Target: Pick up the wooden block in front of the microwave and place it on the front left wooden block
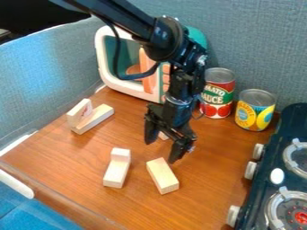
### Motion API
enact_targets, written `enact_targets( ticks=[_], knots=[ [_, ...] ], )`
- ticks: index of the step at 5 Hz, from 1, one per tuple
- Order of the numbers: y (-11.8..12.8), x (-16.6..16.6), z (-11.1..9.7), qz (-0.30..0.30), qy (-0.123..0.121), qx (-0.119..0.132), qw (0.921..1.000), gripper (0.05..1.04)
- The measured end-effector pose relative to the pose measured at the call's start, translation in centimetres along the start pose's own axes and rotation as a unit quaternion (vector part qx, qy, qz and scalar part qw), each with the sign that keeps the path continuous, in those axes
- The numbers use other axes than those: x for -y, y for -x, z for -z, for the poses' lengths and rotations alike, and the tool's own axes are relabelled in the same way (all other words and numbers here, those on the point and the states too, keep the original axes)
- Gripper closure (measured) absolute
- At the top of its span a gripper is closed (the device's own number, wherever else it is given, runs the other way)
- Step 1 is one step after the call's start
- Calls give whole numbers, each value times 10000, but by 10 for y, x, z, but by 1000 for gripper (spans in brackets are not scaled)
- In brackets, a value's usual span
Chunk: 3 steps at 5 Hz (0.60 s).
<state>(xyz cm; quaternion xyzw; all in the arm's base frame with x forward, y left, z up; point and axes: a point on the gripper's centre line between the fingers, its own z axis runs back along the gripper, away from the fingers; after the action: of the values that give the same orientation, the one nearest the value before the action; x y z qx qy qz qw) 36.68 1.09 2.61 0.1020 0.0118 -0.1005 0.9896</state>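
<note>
The black gripper point(162, 149) hangs over the middle of the wooden table, its two fingers apart and open. Part of a small wooden piece point(163, 136) shows between and behind the fingers. Just below the right finger lies a rectangular wooden block point(162, 176). To its left is another long block point(116, 174), with a short piece point(120, 155) raised at its back end. Farther back at the left, a light block point(79, 112) stands tilted against or beside a lying block point(94, 119); whether they touch I cannot tell.
Behind the arm stands a white and teal toy microwave point(105, 58). A tomato can point(217, 93) and a yellow can point(255, 110) are at the back right. The dark toy stove point(277, 155) runs along the right edge, its knobs facing the table point(203, 202).
</note>
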Motion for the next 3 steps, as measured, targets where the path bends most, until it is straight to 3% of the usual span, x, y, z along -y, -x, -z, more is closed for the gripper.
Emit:
enact_targets(
  ticks=[1, 2, 3],
  knots=[
    [-2, -1, 0, -843, 209, 96, 9962, 83],
    [2, -20, -11, -1717, 556, 287, 9832, 83],
    [1, -25, -11, -1774, 1083, 403, 9773, 83]
  ],
)
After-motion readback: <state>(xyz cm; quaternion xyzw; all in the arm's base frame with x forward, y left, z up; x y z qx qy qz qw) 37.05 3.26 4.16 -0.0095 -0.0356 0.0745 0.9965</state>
